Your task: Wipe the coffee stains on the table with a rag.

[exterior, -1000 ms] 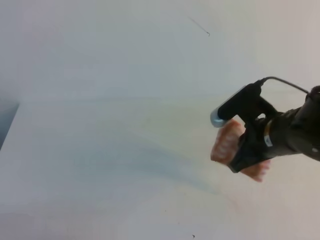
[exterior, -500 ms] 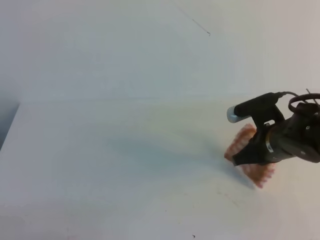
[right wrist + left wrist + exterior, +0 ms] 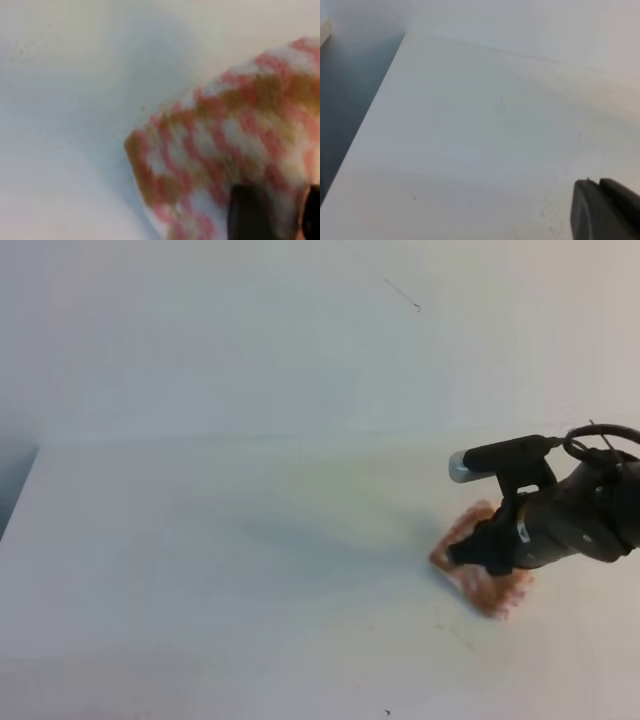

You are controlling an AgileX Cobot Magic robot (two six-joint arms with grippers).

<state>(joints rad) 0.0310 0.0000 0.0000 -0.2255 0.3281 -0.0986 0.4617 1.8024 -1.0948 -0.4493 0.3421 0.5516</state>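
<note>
The rag, orange-pink and white zigzag, lies pressed on the white table at the right. My right gripper is shut on it from above, tilted down to the left. In the right wrist view the rag shows amber-brown patches, and it is bunched between the dark fingers of my right gripper. No coffee stain shows on the bare table; it may be under the rag. My left gripper shows only as two dark fingertips side by side with no gap, above the bare table.
The table's left edge drops to a dark gap, which also shows in the left wrist view. A white wall rises behind the table's back edge. Tiny dark specks dot the front.
My right gripper has come down with the rag from above the table, first shifting right, then back left, and now presses it flat on the surface.
</note>
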